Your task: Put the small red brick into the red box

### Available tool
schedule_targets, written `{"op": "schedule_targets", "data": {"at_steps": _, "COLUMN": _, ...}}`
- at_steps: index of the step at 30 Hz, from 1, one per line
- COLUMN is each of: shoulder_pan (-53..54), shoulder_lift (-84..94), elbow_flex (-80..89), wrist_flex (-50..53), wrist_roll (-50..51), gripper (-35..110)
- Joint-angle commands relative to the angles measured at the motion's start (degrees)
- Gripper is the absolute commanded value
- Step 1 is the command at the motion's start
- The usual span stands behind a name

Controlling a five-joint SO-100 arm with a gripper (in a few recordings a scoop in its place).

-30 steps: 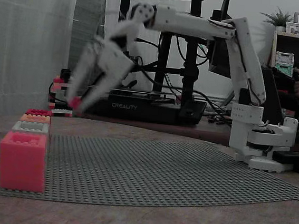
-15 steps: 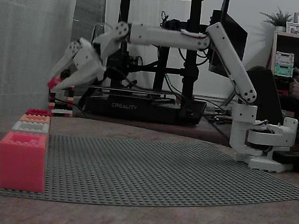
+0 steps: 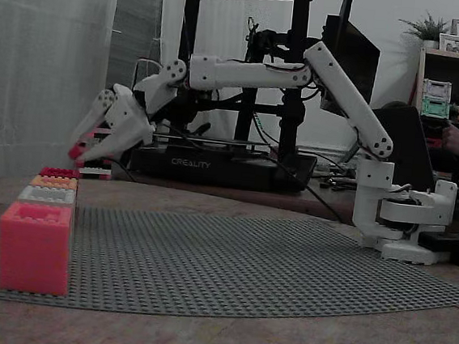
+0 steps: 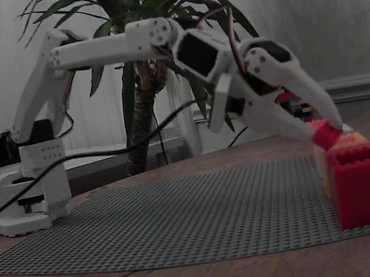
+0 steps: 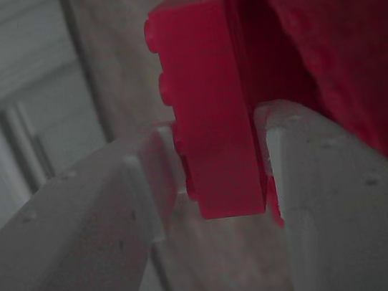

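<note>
Lowered the small red brick (image 3: 75, 154) since half a second ago, from up beside the printer (image 3: 230, 165) to just above the far end of the row of boxes (image 3: 47, 196), so release looks near. Holds it in the pincer (image 3: 82, 151), closed snugly on both flanks, as the wrist view makes plain, with a red surface close behind. Places it, in the other fixed view, just past the orange box (image 4: 348, 142) and the red box (image 4: 362, 182), not yet inside; cannot tell depth alignment there.
</note>
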Motion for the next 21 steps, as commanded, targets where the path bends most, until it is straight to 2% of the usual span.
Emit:
{"op": "schedule_targets", "data": {"at_steps": 1, "shoulder_pan": -1.6, "shoulder_lift": 2.3, "elbow_flex": -4.9, "wrist_flex": -2.4, "wrist_roll": -1.3, "gripper": 1}}
{"op": "schedule_targets", "data": {"at_steps": 6, "shoulder_pan": -2.1, "shoulder_lift": 1.3, "elbow_flex": -4.9, "wrist_flex": -6.2, "wrist_roll": -2.3, "gripper": 4}}
{"op": "schedule_targets", "data": {"at_steps": 15, "shoulder_pan": -2.4, "shoulder_lift": 1.1, "elbow_flex": -4.7, "wrist_flex": -6.5, "wrist_roll": -1.1, "gripper": 13}}
{"op": "schedule_targets", "data": {"at_steps": 21, "shoulder_pan": -2.5, "shoulder_lift": 2.6, "elbow_flex": -3.8, "wrist_flex": -6.4, "wrist_roll": -0.2, "gripper": 10}}
